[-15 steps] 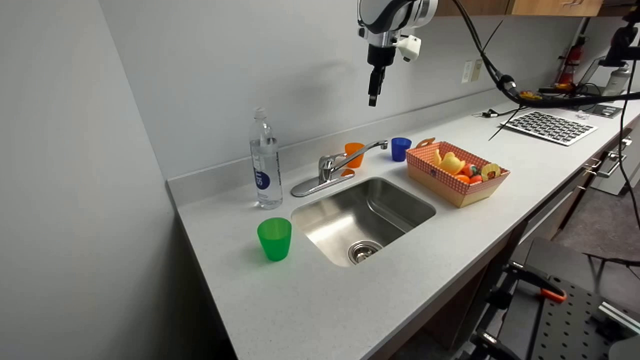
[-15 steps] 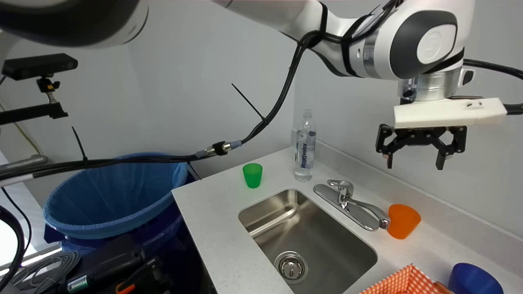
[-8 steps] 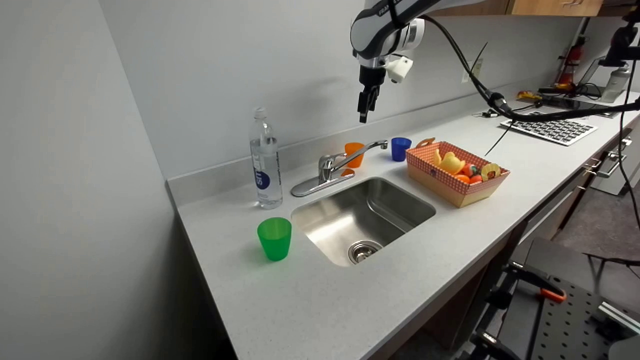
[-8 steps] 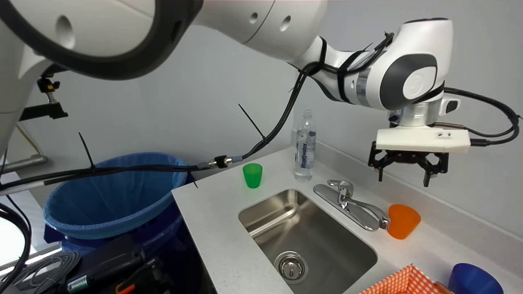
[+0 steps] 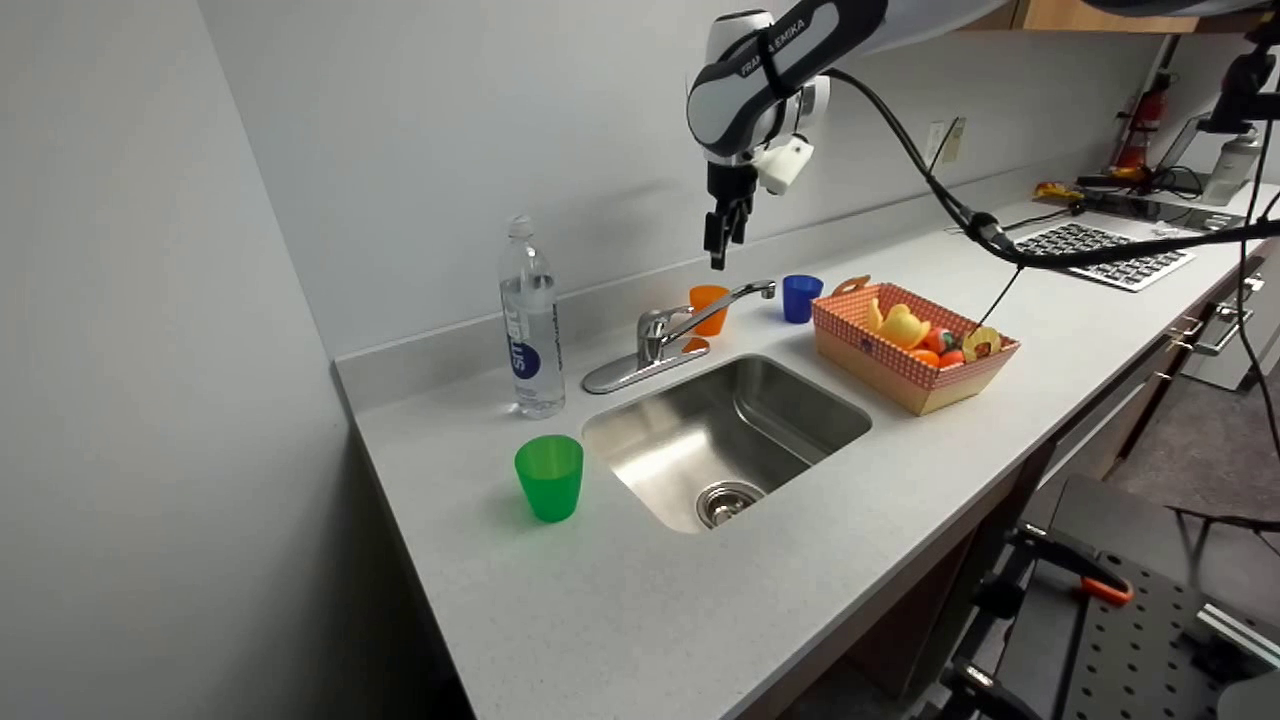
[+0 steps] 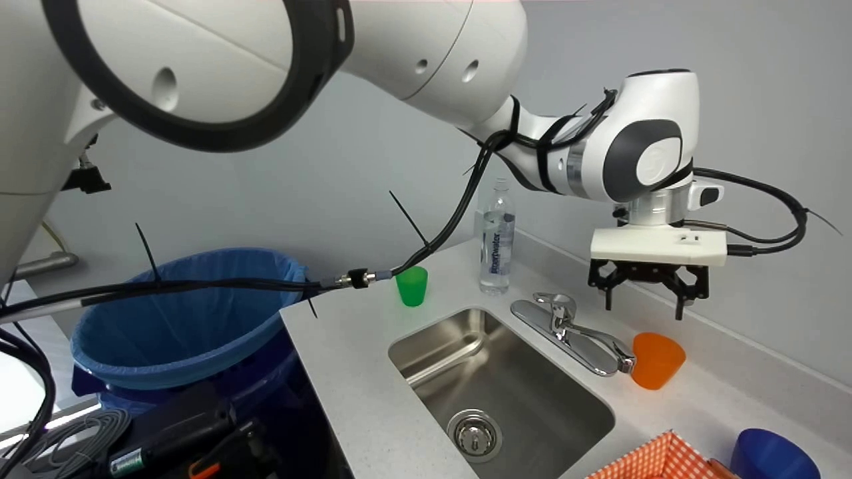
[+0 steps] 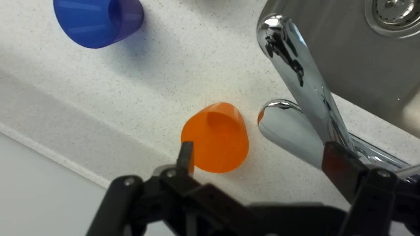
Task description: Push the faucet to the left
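Note:
The faucet is a shiny chrome tap with a flat base and a long spout; in both exterior views it stands behind the sink (image 5: 652, 340) (image 6: 562, 324). In the wrist view its spout (image 7: 303, 80) runs diagonally toward the sink, and its base end is partly hidden behind a finger. My gripper (image 6: 643, 314) (image 5: 720, 255) is open and empty, pointing down, above the counter near the back wall. It hangs higher than the faucet and does not touch it. In the wrist view its fingers (image 7: 259, 144) are wide apart, one overlapping the faucet, one overlapping the orange cup.
An orange cup (image 7: 216, 141) stands beside the spout end, near the wall. A blue cup (image 5: 801, 299) and a checked basket of toy fruit (image 5: 870, 365) are farther along. A water bottle (image 6: 498, 249) and a green cup (image 5: 550, 480) stand at the sink's (image 6: 526, 392) other end.
My gripper has come down toward the counter and shifted left in both exterior views, toward the faucet. It has stayed open. The faucet and the cups have not moved.

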Controlling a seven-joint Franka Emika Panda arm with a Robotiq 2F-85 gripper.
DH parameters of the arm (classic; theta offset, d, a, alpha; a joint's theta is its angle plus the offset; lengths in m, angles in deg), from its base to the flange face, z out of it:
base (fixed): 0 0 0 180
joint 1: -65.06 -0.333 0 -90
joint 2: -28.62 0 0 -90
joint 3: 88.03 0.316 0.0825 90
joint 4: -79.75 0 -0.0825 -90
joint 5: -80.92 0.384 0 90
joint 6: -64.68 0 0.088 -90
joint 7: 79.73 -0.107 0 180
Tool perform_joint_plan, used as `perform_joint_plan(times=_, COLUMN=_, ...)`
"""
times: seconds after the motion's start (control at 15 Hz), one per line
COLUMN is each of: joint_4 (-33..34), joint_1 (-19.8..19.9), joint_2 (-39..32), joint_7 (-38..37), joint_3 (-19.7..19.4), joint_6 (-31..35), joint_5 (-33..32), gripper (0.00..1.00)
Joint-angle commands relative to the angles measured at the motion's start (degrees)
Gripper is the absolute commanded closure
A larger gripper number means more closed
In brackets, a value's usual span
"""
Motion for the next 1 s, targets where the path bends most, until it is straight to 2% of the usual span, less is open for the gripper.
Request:
perform_joint_plan(times=0.0, joint_4=0.79, joint_1=-1.66, joint_2=-1.09, joint_7=-1.64, joint_3=-1.75, joint_6=-0.15, joint_5=-4.94, gripper=0.0)
perform_joint_plan(times=0.53, joint_4=0.81, joint_1=-3.03, joint_2=-3.01, joint_7=-5.67, joint_3=-3.81, joint_6=1.02, joint_5=-11.02, gripper=0.0)
perform_joint_plan(times=0.93, joint_4=3.15, joint_1=-0.82, joint_2=-4.2, joint_7=-7.71, joint_3=-3.57, joint_6=-1.92, joint_5=-8.07, gripper=0.0)
